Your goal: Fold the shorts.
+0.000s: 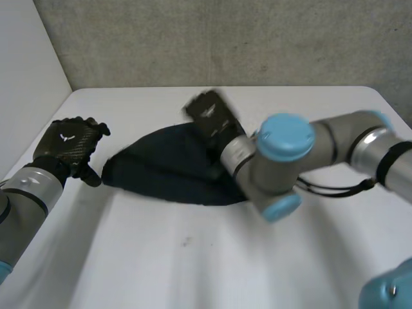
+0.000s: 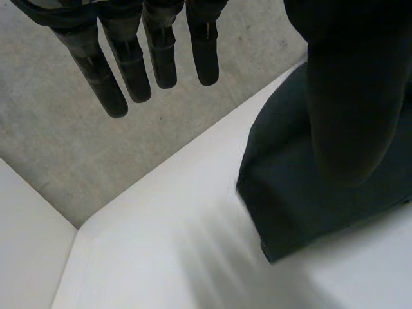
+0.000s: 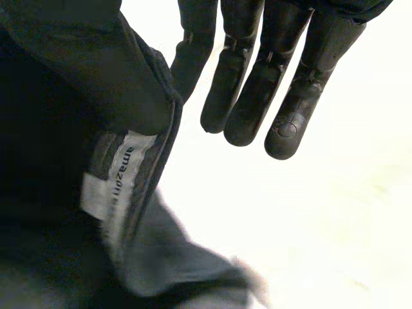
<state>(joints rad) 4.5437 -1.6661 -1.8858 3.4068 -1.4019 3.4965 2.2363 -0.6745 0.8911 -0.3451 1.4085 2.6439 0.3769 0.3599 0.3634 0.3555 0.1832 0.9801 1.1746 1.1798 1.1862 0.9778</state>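
Currently, item: dark shorts [image 1: 170,168], bunched in a low heap mid-surface [image 1: 193,264], label [image 3: 114,183] showing at the waistband. Risk: only the right hand grips cloth, so a fold attempt w/ straight fingers may just drag or crumple the heap; uneven layers would likely skew the fold. Pose, left hand [image 1: 66,143]: just beside shorts' left end, fingers [image 2: 132,61] straight, holding nothing. Pose, right hand [image 1: 211,114]: over the far edge, arm reaching across; fingers [image 3: 248,96] extended, waistband held by the thumb.
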